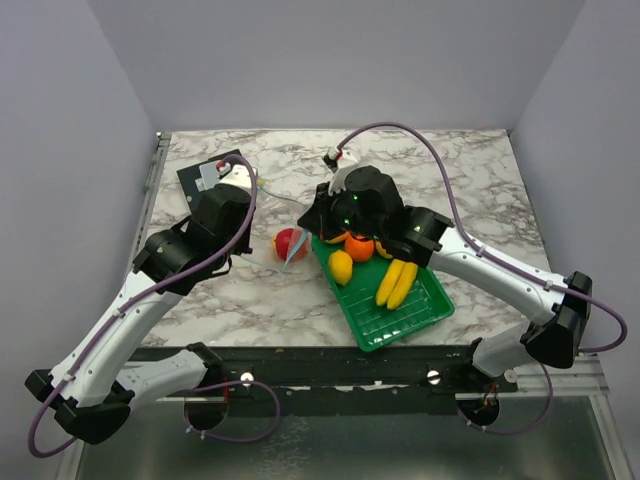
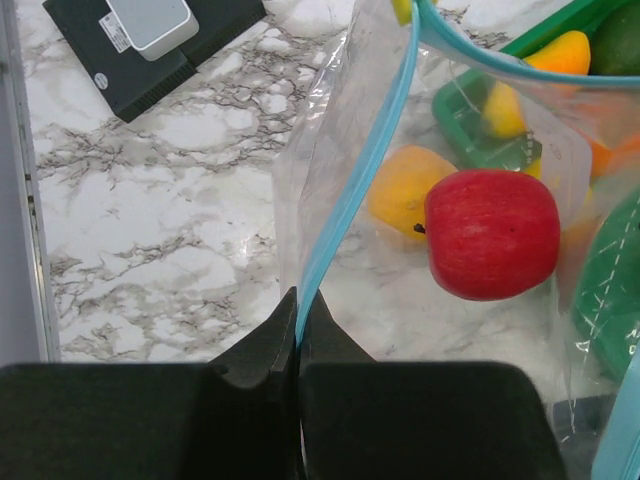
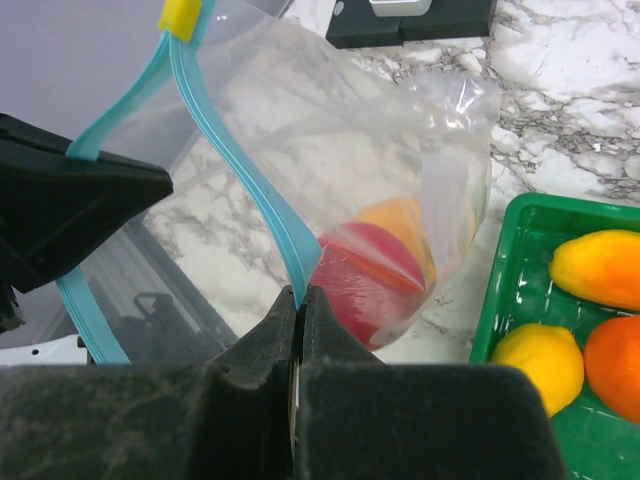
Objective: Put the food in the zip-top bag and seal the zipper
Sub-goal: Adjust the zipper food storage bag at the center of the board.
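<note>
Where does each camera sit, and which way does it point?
Top: above and behind, looking down at the table; both arms show.
Left wrist: on the left arm, facing the bag; left gripper pinches its zipper.
Right wrist: on the right arm, facing that bag; right gripper pinches the zipper.
Shared: both wrist views show the apple.

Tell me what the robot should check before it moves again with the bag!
1. The left gripper pinches the zipper: ok.
2. The right gripper pinches the zipper too: ok.
3. The zip-top bag has its mouth held open: ok.
4. The red apple is inside the bag: ok.
5. All food bagged: not ok, the bananas and orange lie in the green tray.
6. Zipper sealed: not ok.
</note>
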`<state>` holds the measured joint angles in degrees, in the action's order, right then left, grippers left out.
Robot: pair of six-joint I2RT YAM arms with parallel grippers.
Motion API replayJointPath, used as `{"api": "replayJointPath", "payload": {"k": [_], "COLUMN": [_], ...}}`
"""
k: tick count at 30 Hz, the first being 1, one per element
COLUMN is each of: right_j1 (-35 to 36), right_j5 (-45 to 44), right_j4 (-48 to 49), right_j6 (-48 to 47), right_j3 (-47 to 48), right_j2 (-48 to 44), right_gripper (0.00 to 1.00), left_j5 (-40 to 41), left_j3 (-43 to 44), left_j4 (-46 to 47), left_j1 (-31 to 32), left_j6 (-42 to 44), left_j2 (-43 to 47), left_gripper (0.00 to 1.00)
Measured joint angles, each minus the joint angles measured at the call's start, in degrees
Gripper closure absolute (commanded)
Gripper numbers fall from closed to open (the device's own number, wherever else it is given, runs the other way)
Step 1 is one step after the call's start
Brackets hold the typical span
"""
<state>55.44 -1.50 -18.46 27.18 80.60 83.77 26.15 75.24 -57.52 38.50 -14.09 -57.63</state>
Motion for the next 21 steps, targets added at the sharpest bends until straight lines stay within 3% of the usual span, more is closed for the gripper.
{"api": "replayJointPath", "payload": {"k": [9,16,21], "right_j1": [0.0,0.0,-0.4], "right_j5": [-1.1,-1.1,-0.9], "right_j4": [-4.4,-3.4,-3.1], "right_j6": [-1.2,0.2,1.6], "right_j3": [3.9,1.4,-2.2], "right_j2": [1.0,7.5,13.1], "right_gripper": [0.99,1.0,0.99], "left_j5": [-7.9,-9.0,-9.2], "left_j3": [-1.5,-15.2,-19.4], "left_j4": [0.9,7.8,10.7], "left_j1": [0.0,0.0,0.0], "left_j6": [-1.3,-4.6,-6.8], "left_j2": [1.4,1.0,-2.3], "left_gripper": [0.98,1.0,1.0]}}
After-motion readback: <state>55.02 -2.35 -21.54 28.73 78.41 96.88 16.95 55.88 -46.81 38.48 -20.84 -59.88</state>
